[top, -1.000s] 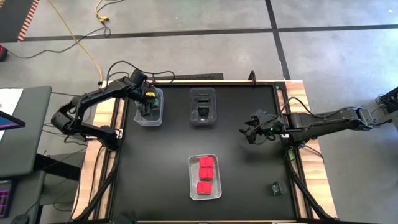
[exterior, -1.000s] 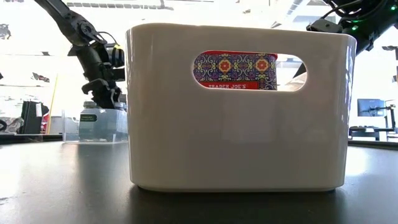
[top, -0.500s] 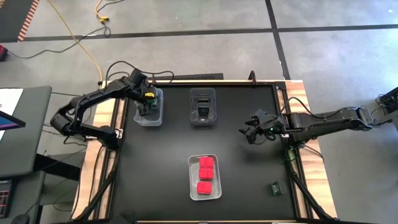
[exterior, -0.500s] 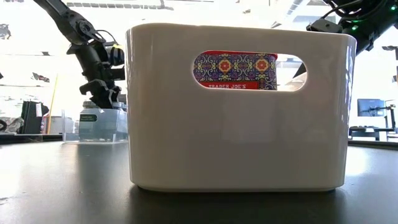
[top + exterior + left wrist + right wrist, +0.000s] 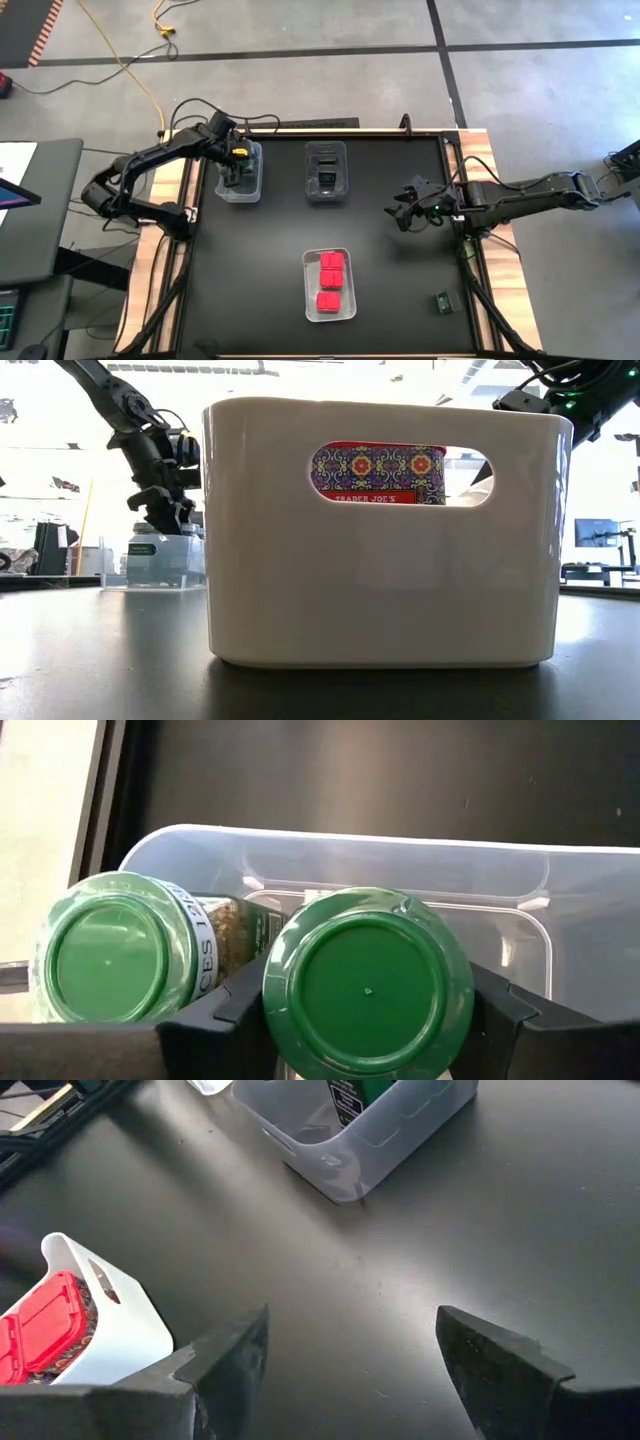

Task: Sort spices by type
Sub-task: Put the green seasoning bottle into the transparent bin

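Three red flat packets (image 5: 331, 281) fill the near bin (image 5: 310, 312), while the left tool (image 5: 236, 169) stays at a green-lidded jar (image 5: 368, 982) in the far-left clear bin (image 5: 585, 975); right tool (image 5: 401, 213) gapes, one dark box (image 5: 442, 301) unsorted

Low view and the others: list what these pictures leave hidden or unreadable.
- Low view: the white bin fills the frame, hiding the table behind and most of its red packets.
- High view: the small dark item near the table's right edge is too small to identify.
- High view: the middle bin's contents are too dark to count.
- Left wrist view: the green-lidded jar between the pincers covers part of the bin floor.
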